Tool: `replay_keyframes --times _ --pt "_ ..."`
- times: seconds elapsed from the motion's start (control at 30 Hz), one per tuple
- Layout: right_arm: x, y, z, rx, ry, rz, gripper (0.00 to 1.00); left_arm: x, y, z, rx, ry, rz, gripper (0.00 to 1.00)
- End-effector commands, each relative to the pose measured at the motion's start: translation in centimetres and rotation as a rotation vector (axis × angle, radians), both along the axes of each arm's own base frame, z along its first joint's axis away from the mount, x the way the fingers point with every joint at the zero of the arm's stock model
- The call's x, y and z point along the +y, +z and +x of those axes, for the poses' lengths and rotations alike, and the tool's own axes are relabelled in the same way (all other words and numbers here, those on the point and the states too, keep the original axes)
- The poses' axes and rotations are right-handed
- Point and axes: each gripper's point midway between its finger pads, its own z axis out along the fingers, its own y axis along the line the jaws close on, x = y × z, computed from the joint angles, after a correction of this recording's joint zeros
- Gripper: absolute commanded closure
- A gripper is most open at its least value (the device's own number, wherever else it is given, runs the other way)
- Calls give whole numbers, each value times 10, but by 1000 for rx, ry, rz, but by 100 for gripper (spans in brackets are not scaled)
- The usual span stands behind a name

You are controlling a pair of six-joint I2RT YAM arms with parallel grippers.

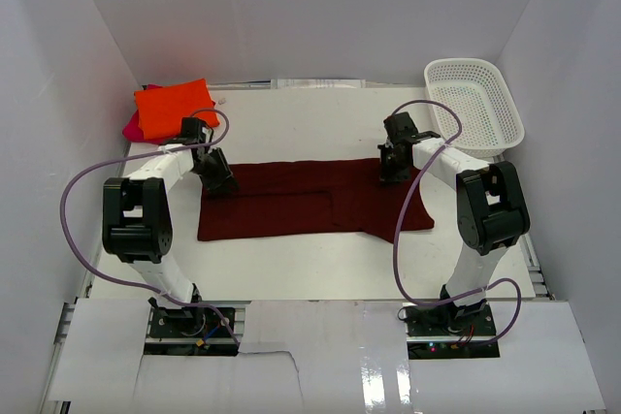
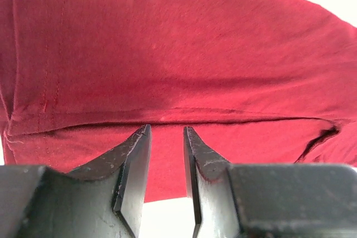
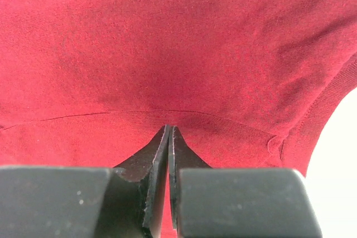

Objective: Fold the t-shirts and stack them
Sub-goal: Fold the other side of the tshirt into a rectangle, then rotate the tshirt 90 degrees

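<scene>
Top view: the maroon t-shirt (image 1: 301, 203) lies flat mid-tabletop (image 1: 310, 269), with the left gripper (image 1: 219, 181) and right gripper (image 1: 391, 172) at its fold. Left wrist: jaws narrowly parted, released, over the shirt's fold. Right wrist: jaws clenched, tips at the fold; pinched cloth cannot be told.

maroon t-shirt (image 1: 310, 199) | orange t-shirt (image 1: 175, 107) | magenta t-shirt (image 1: 132, 127) | white mesh basket (image 1: 472, 104)
</scene>
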Motion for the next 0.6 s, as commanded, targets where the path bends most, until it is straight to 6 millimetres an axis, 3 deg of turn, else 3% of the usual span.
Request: replay_keyframes --times 0.0,0.1,0.13,0.4,0.57 --pt "-6 3 2 -5 -1 -23 92 2 40 22 -133 11 -12 60" --pt "-5 -1 1 5 6 -18 92 15 28 21 -101 37 18 60" --pt "-4 -2 1 7 7 -17 92 31 25 23 -92 81 16 60" --pt "-8 -6 -1 19 4 -29 92 46 0 9 -26 116 62 61" --pt "-8 -14 -6 41 9 -25 92 48 -33 -7 78 106 79 61"
